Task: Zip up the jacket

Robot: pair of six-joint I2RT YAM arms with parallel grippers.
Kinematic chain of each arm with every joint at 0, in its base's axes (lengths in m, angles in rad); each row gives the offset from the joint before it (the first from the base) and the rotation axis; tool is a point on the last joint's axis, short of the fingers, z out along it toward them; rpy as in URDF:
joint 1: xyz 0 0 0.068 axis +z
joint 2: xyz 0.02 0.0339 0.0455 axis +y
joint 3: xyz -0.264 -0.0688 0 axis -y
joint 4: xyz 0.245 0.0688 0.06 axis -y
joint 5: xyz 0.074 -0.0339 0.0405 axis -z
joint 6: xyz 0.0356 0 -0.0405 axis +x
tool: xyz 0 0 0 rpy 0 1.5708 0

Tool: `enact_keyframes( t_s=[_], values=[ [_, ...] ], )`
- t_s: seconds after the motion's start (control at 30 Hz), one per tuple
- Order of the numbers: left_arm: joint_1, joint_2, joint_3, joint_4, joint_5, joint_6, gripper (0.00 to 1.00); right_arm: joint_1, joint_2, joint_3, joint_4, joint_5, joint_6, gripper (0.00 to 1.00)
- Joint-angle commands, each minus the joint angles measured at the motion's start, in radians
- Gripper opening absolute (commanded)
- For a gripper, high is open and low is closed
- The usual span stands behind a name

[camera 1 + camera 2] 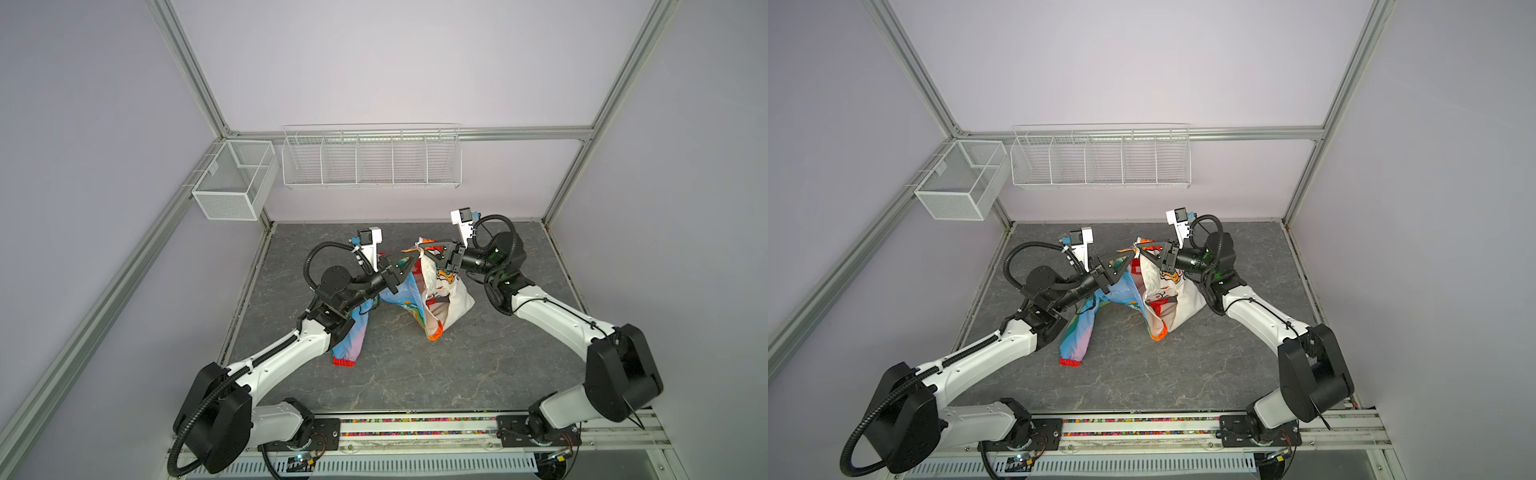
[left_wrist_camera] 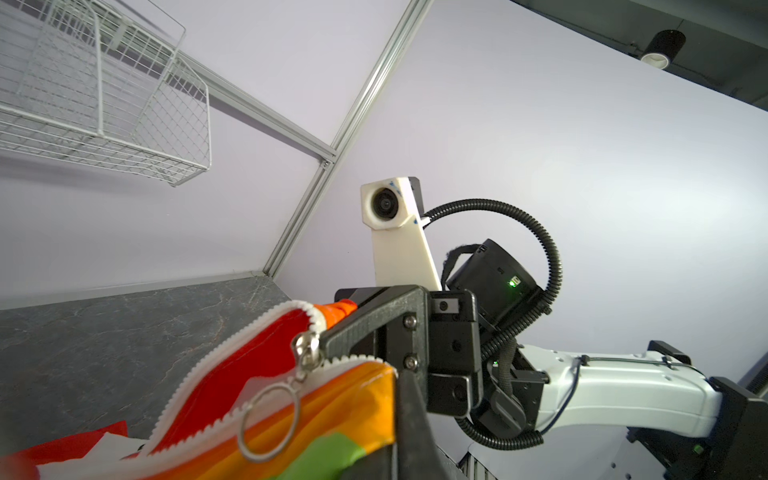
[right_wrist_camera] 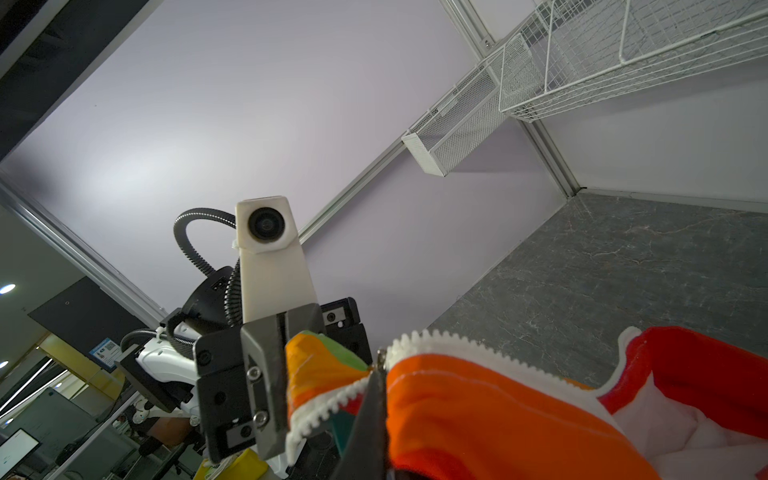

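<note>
Light and limp, the jacket (image 1: 441, 293) sags from both arms' jaws, clenched on its fabric beside the zipper slider (image 2: 308, 345); its ring pull (image 2: 269, 420) looks the surest hold.

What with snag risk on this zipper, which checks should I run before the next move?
1. Left tool shut on the jacket: ok.
2. Right tool shut on the jacket: ok.
3. Zipper rows meshed: not ok, they stand apart.
4. Both row ends seated in the slider: cannot tell.
5. Ring pull gripped: not ok, it hangs free.
6. Jacket clear of the table: not ok, a sleeve rests on it.
</note>
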Motion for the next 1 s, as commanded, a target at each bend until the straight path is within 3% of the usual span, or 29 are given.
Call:
enact_keyframes(
  t_s=[0.0, 0.23, 0.57, 0.97],
  values=[
    [-0.018, -0.007, 0.046, -0.025, 0.065, 0.028, 0.0, 0.007, 0.014, 0.033, -0.002, 0.012, -0.03, 0.06],
    [-0.02, -0.035, 0.013, -0.083, 0.108, 0.031, 0.0, 0.001, 0.032, 0.051, 0.085, 0.021, 0.018, 0.06],
    [-0.013, -0.159, -0.08, -0.191, -0.022, 0.096, 0.0, -0.026, -0.024, 0.037, 0.114, -0.008, 0.027, 0.06],
    [0.035, -0.176, -0.078, -0.094, -0.242, 0.141, 0.0, -0.027, -0.058, -0.005, 0.216, -0.084, 0.104, 0.06]
  ],
)
